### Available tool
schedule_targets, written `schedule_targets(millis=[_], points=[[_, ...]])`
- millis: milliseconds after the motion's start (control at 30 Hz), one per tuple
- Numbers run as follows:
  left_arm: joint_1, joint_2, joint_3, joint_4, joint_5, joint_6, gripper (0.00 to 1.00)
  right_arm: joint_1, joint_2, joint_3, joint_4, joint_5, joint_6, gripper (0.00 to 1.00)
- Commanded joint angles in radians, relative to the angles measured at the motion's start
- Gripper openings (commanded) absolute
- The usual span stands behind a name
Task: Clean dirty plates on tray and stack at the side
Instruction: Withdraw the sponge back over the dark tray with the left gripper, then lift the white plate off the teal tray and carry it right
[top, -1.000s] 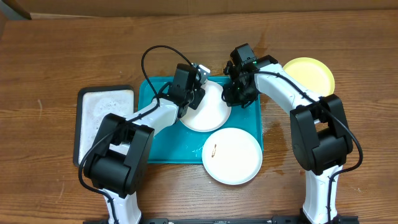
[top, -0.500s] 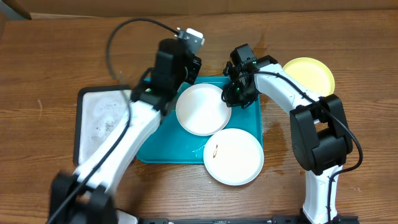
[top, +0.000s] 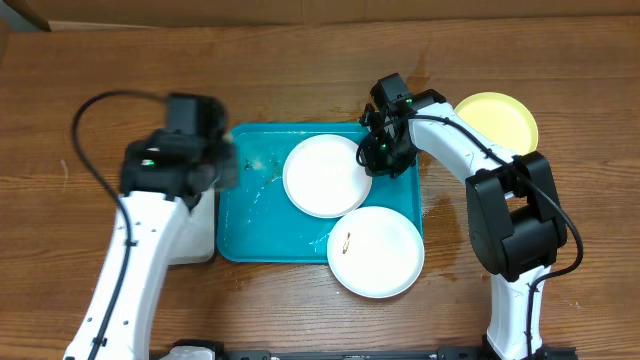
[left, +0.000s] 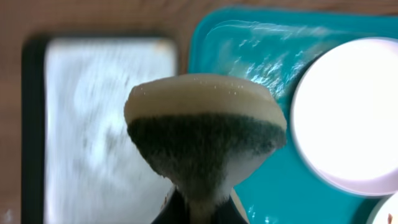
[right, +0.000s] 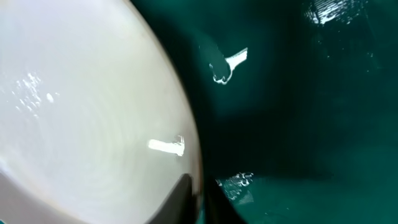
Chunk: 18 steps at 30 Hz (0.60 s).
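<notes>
The teal tray (top: 250, 215) lies mid-table, wet. A white plate (top: 322, 178) sits on it at the upper right. A second white plate (top: 375, 250) with a small brown smear overlaps the tray's front right corner. The pale yellow plate (top: 497, 121) lies on the table at the far right. My right gripper (top: 374, 155) is shut on the rim of the upper white plate (right: 81, 124). My left gripper (left: 202, 208) is shut on a sponge (left: 205, 134), cream on top and dark below, held above the tray's left edge (left: 261, 186).
A smaller black-rimmed white tray (left: 93, 124) lies left of the teal tray, partly under my left arm (top: 150, 230). Bare wooden table surrounds both trays. Water drops sit on the teal tray's surface.
My left arm has swung left off the white plate, carrying the sponge over toward the black-rimmed tray. My right gripper has stayed on the plate's rim.
</notes>
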Motion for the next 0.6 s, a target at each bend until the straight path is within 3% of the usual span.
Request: schedule_targets(millis=[0,100,267,433,567], points=[[0.103,0.034,0.005,-0.067,0.089,-0.048,0.04,0.001,-0.014,0.001,0.032,-0.005,0.017,0.04],[0.181,0.073,0.005,-0.114,0.127,0.005,0.04,-0.002,-0.014,0.047,0.022,-0.005,0.020,0.04],[0.315,0.126,0.005,-0.146,0.341,0.148,0.04,-0.002,-0.019,0.192,-0.101,0.048,0.019,0.04],[0.452,0.136,0.005,-0.141,0.496,0.180,0.04,0.006,-0.019,0.332,-0.206,0.102,0.020,0.04],[0.536,0.136,0.005,-0.138,0.576,0.180,0.04,0.032,-0.019,0.441,-0.293,0.264,0.054,0.04]])
